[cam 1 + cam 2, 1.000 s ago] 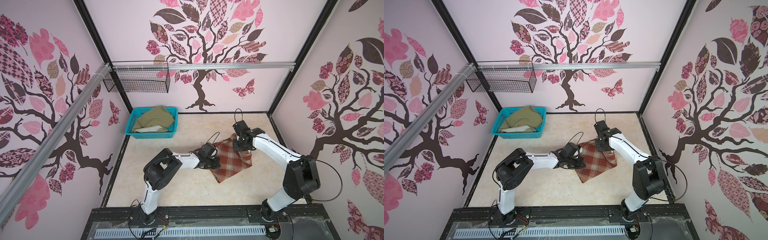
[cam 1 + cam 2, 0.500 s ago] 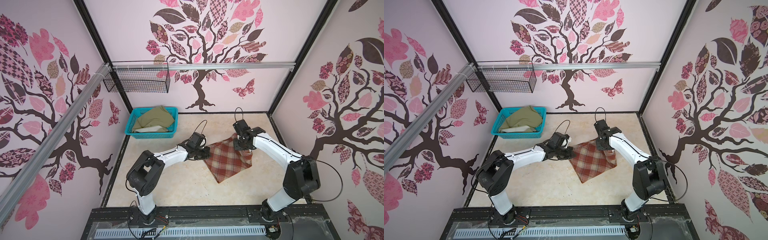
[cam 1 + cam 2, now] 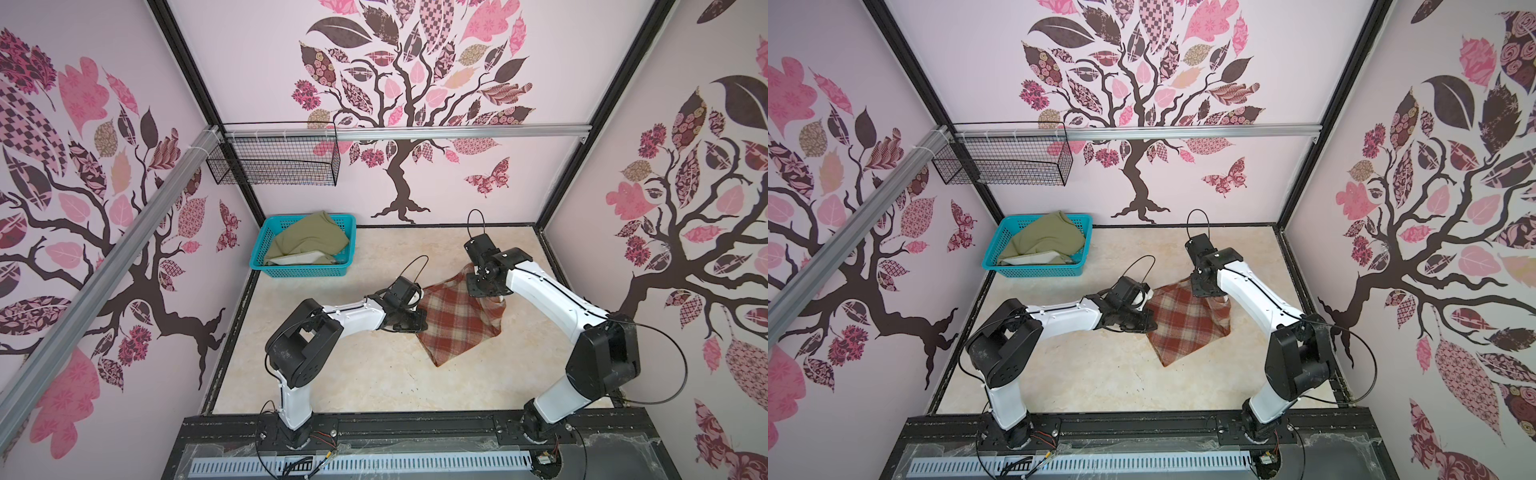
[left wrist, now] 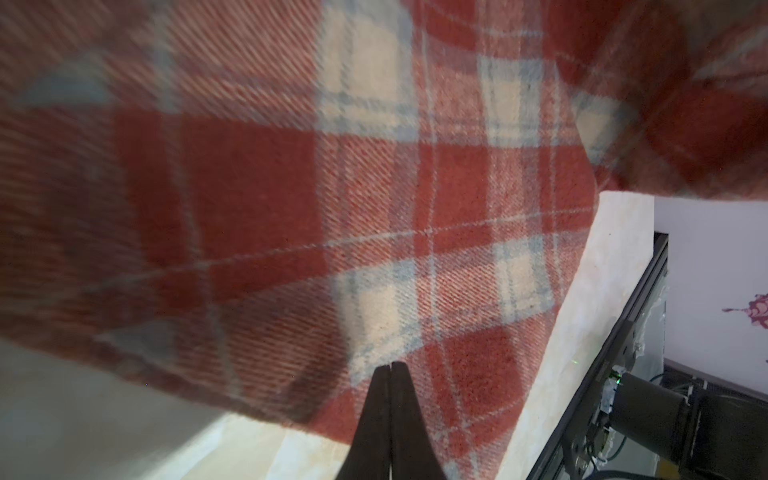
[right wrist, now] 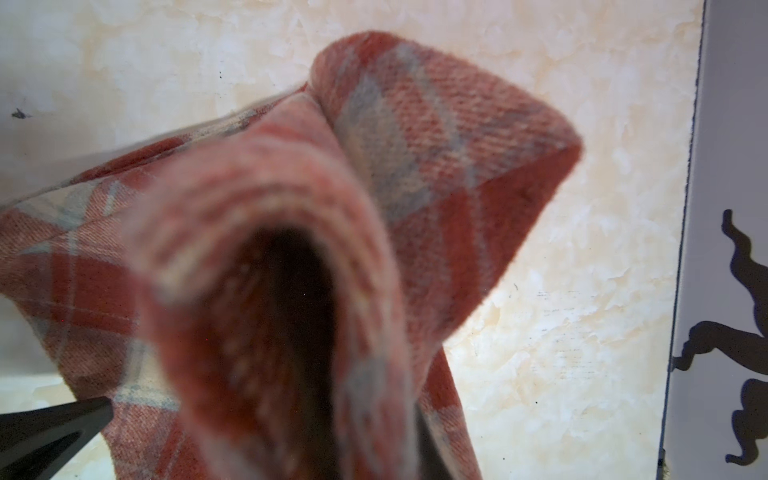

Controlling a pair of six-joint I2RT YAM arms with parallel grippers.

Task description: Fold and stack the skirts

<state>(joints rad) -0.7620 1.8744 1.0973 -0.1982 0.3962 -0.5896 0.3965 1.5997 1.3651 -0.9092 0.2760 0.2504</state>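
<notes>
Pink walls printed with dark trees are enclosing a pale marbled tabletop [image 3: 353,374]. Toward the far left corner, a turquoise basket [image 3: 303,272] is sitting on the table and holding the olive-green skirt [image 3: 309,241], which is lying crumpled with its pale lining showing at the front. Nearer the middle, the left gripper [image 3: 409,322] is reaching low to the left edge of the plaid skirt [image 3: 457,324]. Its jaws are pressing tightly together in the left wrist view [image 4: 390,368], with no cloth showing between them. The plaid skirt is lying mostly flat on the table, well apart from the basket. At its far right corner, the right gripper [image 3: 484,291] is pinching a bunched fold of this cloth and holding it raised off the surface, one dark finger [image 5: 54,428] showing beside the fold.
</notes>
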